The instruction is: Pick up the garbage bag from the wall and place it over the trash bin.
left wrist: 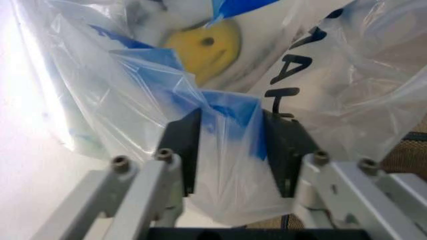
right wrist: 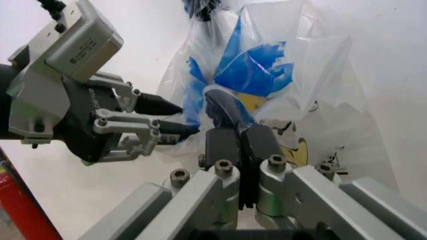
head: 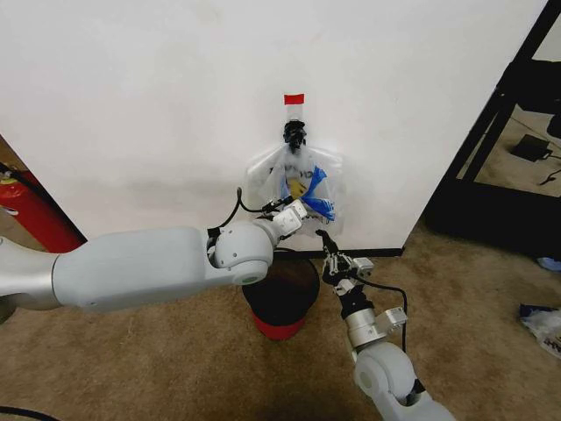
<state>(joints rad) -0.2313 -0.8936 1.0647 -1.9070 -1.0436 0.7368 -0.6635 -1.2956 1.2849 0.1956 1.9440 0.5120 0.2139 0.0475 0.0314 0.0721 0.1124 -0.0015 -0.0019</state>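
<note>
The garbage bag (head: 307, 180), crinkly clear plastic with blue patches and a yellow smiley, hangs from a black clip (head: 294, 133) on the white wall (head: 131, 105). My left gripper (head: 300, 209) reaches to the bag's lower part; in the left wrist view it is open (left wrist: 231, 150), with a blue-edged fold of the bag (left wrist: 227, 120) between its black pads (left wrist: 183, 150). My right gripper (head: 330, 246) is just below the bag's right corner, shut (right wrist: 241, 145), with the bag (right wrist: 267, 70) and the left gripper (right wrist: 187, 119) ahead of it. The black mesh trash bin (head: 280, 294) with its red base stands under the bag.
A red fire extinguisher (head: 35, 210) leans by the wall at far left. A black shelf frame (head: 500, 114) stands at the wall's right end, with loose items (head: 543, 320) on the carpet beyond. A red tape strip (head: 294, 98) marks the wall above the clip.
</note>
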